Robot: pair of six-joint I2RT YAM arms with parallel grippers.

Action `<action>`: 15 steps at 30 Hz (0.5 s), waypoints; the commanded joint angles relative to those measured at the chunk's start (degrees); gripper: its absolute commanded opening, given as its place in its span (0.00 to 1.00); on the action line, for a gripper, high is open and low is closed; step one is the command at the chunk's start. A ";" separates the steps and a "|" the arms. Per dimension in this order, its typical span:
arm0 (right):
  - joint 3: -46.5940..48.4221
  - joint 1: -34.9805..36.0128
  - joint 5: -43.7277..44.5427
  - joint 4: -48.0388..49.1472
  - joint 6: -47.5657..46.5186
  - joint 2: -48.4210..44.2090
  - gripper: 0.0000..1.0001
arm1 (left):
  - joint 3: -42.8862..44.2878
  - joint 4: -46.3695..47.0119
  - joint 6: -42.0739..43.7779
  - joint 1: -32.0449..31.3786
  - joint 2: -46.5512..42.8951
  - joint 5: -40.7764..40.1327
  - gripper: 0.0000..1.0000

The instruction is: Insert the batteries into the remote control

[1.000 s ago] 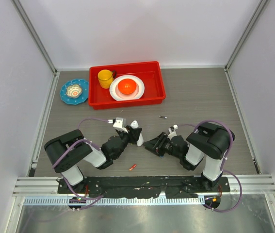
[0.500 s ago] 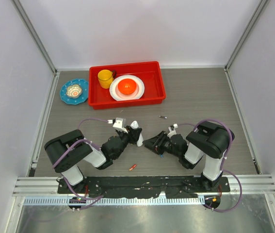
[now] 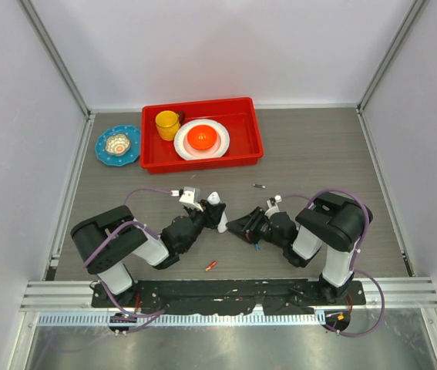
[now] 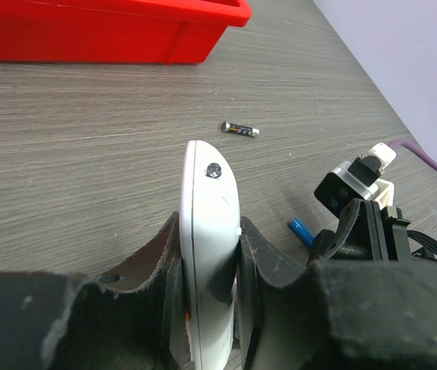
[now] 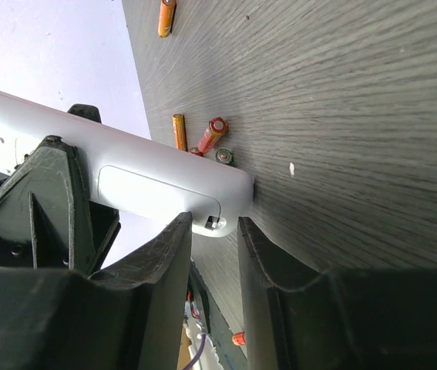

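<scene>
Left hand (image 4: 210, 227): clenched on the remote control (image 4: 206, 196), which stands on edge;
Right hand (image 5: 214, 222): parted, empty, just beside it;
Risk: if I push askew, it could twist free

The remote control (image 4: 206, 181) is smooth, glossy white plastic. Beneath it the tabletop (image 4: 87, 146) shows matt grey wood grain. The left tool (image 4: 209, 227) around it is matt, slightly rough black plastic.
</scene>
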 commanded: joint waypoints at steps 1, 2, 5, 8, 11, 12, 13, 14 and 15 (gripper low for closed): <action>1.14 -0.17 0.19 19.84 0.73 -0.95 0.36 | -0.39 13.83 -0.03 -0.17 0.45 -0.12 0.00; 1.14 -0.17 0.19 19.84 0.81 -1.04 0.36 | -0.38 13.92 -0.03 -0.17 0.62 -0.12 0.00; 1.41 -0.09 -0.08 19.84 0.81 -1.30 0.36 | -0.56 13.92 -0.21 -0.17 0.71 -0.12 0.00; 1.49 -0.17 0.01 19.84 0.99 -1.39 0.36 | -0.47 13.92 -0.47 -0.17 0.80 -0.21 0.00; 1.49 -0.09 0.01 19.84 1.17 -1.74 0.36 | -0.47 13.92 -0.30 -0.17 0.71 -0.29 0.00; 1.41 -0.17 0.01 19.84 1.17 -1.83 0.36 | -0.47 13.92 -0.21 -0.17 0.71 -0.30 0.00; 1.41 -0.09 0.01 19.84 1.08 -2.09 0.37 | -0.56 13.92 -0.12 -0.17 0.80 -0.64 0.00; 1.49 -0.17 -0.16 19.84 1.25 -2.27 0.37 | -0.56 13.92 -0.12 -0.17 0.80 -0.82 0.00; 1.49 -0.09 -0.16 19.84 1.34 -2.35 0.37 | -0.56 13.92 -0.12 -0.17 0.89 -0.91 0.00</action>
